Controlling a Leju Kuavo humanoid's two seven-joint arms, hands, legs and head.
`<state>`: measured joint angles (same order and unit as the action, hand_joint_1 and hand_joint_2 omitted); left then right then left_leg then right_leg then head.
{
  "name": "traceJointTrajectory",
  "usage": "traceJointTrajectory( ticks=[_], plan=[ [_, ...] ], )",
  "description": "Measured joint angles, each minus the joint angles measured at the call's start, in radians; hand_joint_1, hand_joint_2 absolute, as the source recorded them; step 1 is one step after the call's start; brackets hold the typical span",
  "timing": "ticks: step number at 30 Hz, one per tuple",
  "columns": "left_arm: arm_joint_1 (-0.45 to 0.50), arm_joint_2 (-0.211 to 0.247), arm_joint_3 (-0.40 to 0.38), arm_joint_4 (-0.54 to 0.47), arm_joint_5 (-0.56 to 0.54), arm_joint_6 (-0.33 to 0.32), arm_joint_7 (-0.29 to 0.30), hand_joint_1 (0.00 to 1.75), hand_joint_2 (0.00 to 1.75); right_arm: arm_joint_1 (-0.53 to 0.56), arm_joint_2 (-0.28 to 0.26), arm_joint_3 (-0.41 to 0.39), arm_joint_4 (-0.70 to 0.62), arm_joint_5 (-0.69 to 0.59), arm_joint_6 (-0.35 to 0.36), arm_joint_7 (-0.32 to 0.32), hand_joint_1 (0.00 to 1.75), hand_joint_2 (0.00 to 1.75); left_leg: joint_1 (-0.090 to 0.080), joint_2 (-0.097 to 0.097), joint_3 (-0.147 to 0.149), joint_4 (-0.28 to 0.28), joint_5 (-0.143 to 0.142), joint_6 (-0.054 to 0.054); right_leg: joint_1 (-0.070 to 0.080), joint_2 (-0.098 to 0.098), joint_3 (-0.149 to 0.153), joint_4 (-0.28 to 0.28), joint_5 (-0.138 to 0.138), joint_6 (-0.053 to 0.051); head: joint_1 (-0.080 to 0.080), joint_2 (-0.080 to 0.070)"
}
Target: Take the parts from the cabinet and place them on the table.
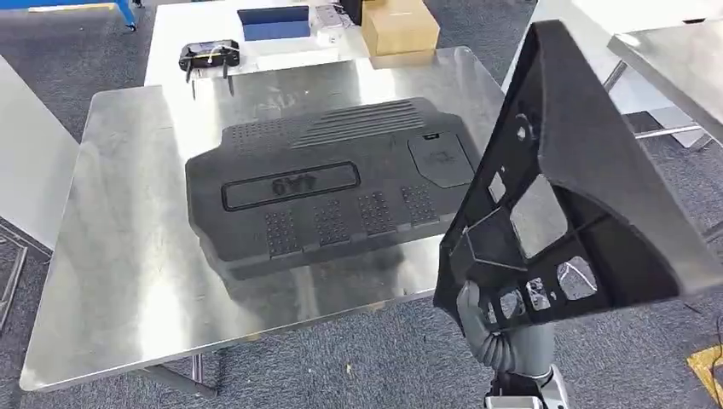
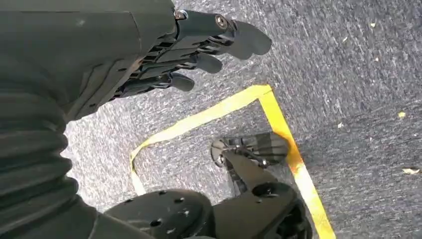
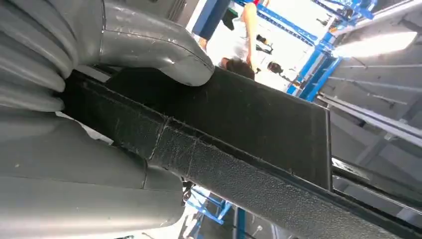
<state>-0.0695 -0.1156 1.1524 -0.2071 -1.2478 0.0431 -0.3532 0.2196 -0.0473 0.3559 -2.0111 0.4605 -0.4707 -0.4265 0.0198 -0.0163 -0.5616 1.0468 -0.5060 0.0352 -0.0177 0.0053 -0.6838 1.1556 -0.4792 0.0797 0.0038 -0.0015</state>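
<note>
A large black ribbed cover part [image 1: 328, 183] lies flat on the steel table [image 1: 128, 256]. My right hand [image 1: 499, 332] grips a black triangular frame part [image 1: 571, 179] with cut-out windows, held upright off the table's front right corner. In the right wrist view the grey thumb [image 3: 159, 52] presses on that black part [image 3: 259, 129]. My left hand [image 2: 199, 47] hangs over the grey carpet with its fingers loosely apart and nothing in them.
Behind the steel table stands a white table with a cardboard box [image 1: 399, 27], a blue sheet [image 1: 274, 24] and a black controller [image 1: 209, 57]. Another steel table [image 1: 682, 60] is at the right. Yellow tape [image 2: 278, 129] marks the floor. A person [image 3: 244, 47] stands far off.
</note>
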Motion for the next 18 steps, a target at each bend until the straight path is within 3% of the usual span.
traceJointTrajectory(
  ticks=[1, 2, 4, 6, 7, 9, 11, 12, 13, 14, 16, 17, 18],
  plan=[
    [0.0, -0.001, 0.0, 0.0, 0.0, 0.0, 0.0, 0.0, 1.75, -0.004, -0.001, 0.0, 0.001, 0.007, 0.0, 0.001, 1.75, 1.75, 0.001, -0.001, 0.009, 0.0, -0.008, -0.005, 0.0, -0.003, 0.039, -0.097, 0.045, 0.005, 0.0, 0.0],
    [-0.001, -0.001, 0.0, 0.0, 0.0, 0.0, -0.001, 0.0, 1.75, -0.009, -0.001, 0.0, 0.003, 0.013, 0.0, 0.002, 1.75, 1.75, -0.008, -0.002, 0.011, 0.0, -0.016, -0.014, 0.007, -0.005, 0.056, -0.124, 0.054, -0.007, 0.004, 0.0],
    [-0.004, -0.001, 0.0, 0.0, 0.0, 0.0, -0.003, 0.0, 1.75, -0.022, 0.0, 0.005, 0.008, 0.03, 0.0, 0.011, 1.75, 1.75, -0.008, -0.004, 0.014, -0.006, -0.023, -0.022, 0.011, -0.003, 0.062, -0.128, 0.05, -0.031, 0.001, 0.0],
    [-0.005, -0.002, 0.0, 0.0, -0.001, -0.001, -0.003, 0.0, 1.75, -0.031, -0.002, 0.005, 0.014, 0.043, 0.003, 0.018, 1.75, 1.75, -0.007, -0.002, 0.023, -0.016, -0.025, -0.031, 0.014, -0.003, 0.064, -0.131, 0.047, -0.043, 0.003, 0.0],
    [-0.006, -0.001, 0.0, 0.0, -0.001, -0.001, -0.003, 0.0, 1.75, -0.036, -0.001, 0.008, 0.016, 0.048, 0.003, 0.021, 1.75, 1.75, -0.004, 0.002, 0.023, -0.004, -0.034, -0.039, -0.002, -0.002, 0.078, -0.141, 0.047, -0.054, 0.001, 0.0],
    [-0.005, -0.002, 0.0, 0.0, -0.002, -0.001, -0.004, 0.0, 1.75, -0.044, -0.001, 0.011, 0.019, 0.053, 0.003, 0.023, 1.75, 1.75, -0.006, 0.008, -0.025, 0.099, -0.078, -0.041, 0.0, -0.003, 0.093, -0.142, 0.036, -0.07, -0.01, 0.0],
    [-0.005, -0.003, 0.0, 0.0, -0.002, -0.002, -0.003, 0.0, 1.75, -0.048, -0.001, 0.017, 0.026, 0.068, 0.001, 0.03, 1.75, 1.75, -0.006, 0.008, -0.125, 0.266, -0.14, -0.045, 0.005, -0.005, 0.105, -0.141, 0.026, -0.084, -0.01, 0.0],
    [-0.004, -0.003, 0.0, 0.0, -0.002, -0.002, -0.003, 0.0, 1.75, -0.049, -0.001, 0.019, 0.03, 0.075, -0.001, 0.034, 1.75, 1.75, -0.005, 0.008, -0.16, 0.307, -0.139, -0.045, 0.007, -0.004, 0.112, -0.141, 0.02, -0.084, -0.011, 0.0],
    [-0.003, -0.004, 0.0, 0.0, -0.002, -0.002, -0.003, 0.0, 1.75, -0.049, -0.001, 0.02, 0.033, 0.082, -0.003, 0.035, 1.75, 1.75, -0.005, 0.008, -0.168, 0.301, -0.116, -0.044, 0.007, -0.003, 0.119, -0.141, 0.015, -0.084, -0.01, 0.0],
    [-0.002, -0.003, 0.0, 0.0, -0.002, -0.002, -0.003, 0.0, 1.75, -0.051, -0.001, 0.021, 0.036, 0.089, -0.005, 0.037, 1.75, 1.75, -0.006, 0.008, -0.155, 0.246, -0.062, -0.041, 0.008, 0.0, 0.131, -0.141, 0.007, -0.082, -0.011, 0.0],
    [-0.003, -0.003, 0.0, 0.0, -0.002, -0.002, -0.003, 0.0, 1.75, -0.059, -0.001, 0.024, 0.041, 0.108, -0.005, 0.042, 1.75, 1.75, -0.006, 0.009, -0.095, 0.091, 0.043, -0.032, 0.008, 0.004, 0.154, -0.141, -0.007, -0.077, -0.011, 0.0],
    [-0.002, -0.003, 0.0, 0.0, -0.002, -0.002, -0.003, 0.0, 1.75, -0.07, -0.001, 0.028, 0.045, 0.13, -0.006, 0.049, 1.75, 1.75, -0.008, 0.008, -0.066, 0.036, 0.056, -0.024, 0.007, 0.004, 0.153, -0.143, -0.015, -0.072, -0.009, 0.0],
    [-0.003, -0.003, 0.0, 0.0, -0.003, -0.001, -0.004, 0.0, 1.75, -0.085, -0.002, 0.032, 0.048, 0.153, -0.005, 0.058, 1.75, 1.75, -0.013, 0.008, -0.056, 0.008, 0.05, -0.024, 0.022, 0.008, 0.163, -0.136, -0.022, -0.064, -0.009, 0.0]
  ],
)
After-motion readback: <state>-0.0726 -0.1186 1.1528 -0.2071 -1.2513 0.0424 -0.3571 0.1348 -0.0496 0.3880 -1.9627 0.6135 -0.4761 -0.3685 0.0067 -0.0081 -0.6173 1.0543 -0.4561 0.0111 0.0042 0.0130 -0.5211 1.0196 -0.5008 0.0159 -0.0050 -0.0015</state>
